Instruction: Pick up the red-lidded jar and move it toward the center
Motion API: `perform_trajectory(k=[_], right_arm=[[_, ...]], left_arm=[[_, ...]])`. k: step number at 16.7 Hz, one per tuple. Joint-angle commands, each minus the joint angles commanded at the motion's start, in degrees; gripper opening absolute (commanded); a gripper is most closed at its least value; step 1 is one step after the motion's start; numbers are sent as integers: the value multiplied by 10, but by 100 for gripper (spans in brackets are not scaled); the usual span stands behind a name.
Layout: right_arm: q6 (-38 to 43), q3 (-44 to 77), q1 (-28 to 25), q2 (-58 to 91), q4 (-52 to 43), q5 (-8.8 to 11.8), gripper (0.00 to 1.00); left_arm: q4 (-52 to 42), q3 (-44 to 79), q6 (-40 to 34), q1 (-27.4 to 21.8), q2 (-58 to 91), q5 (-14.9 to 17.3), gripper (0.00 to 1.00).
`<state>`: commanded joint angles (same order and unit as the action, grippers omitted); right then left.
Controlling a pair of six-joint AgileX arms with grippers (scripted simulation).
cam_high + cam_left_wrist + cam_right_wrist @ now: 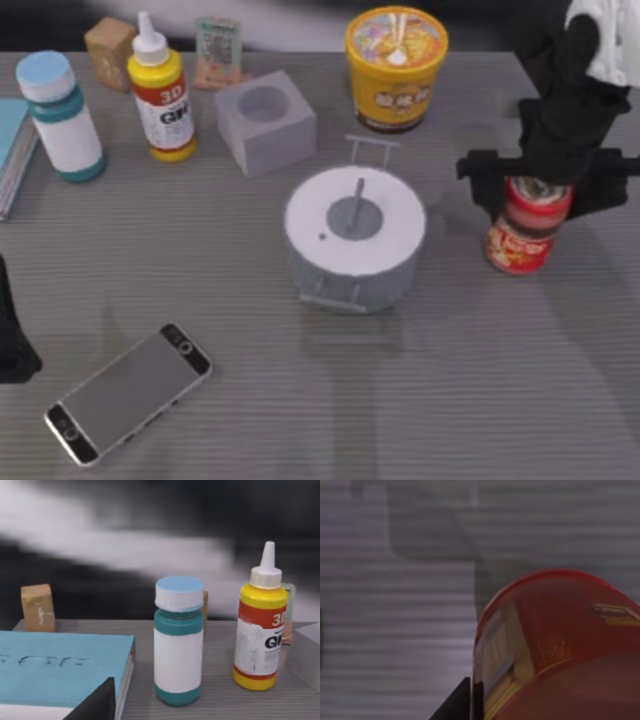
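Two arms share a gray tabletop [480,400], and only the right one is at work: it reaches in from the top view's upper right corner, its wrist bent straight down over the red-lidded jar [522,236]. The right pincer [540,188] is clamped on the jar at the lid and upper wall, its dark crossbar spread to either side. The jar stands upright at the right side, well apart from the white round drum [354,248] at the center; whether its base touches the tabletop I cannot tell. It looks small, rigid and light, though its glossy wrap may be slippery, so gripping high near the lid seems sound. The left pincer [12,350] sits parked at the left edge.
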<state>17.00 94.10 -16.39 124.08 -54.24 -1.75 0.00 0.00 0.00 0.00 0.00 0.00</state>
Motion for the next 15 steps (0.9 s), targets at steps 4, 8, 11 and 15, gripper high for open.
perform_trajectory(k=[4,8,11,15], right_arm=[[0,-7,-1,4,10,0,0],[0,-7,-1,4,10,0,23],[0,-7,-1,4,10,0,45],[0,-7,-1,4,10,0,75]], left_arm=[[0,0,0,0,0,0,100],[0,0,0,0,0,0,100],[0,0,0,0,0,0,100],[0,0,0,0,0,0,100]])
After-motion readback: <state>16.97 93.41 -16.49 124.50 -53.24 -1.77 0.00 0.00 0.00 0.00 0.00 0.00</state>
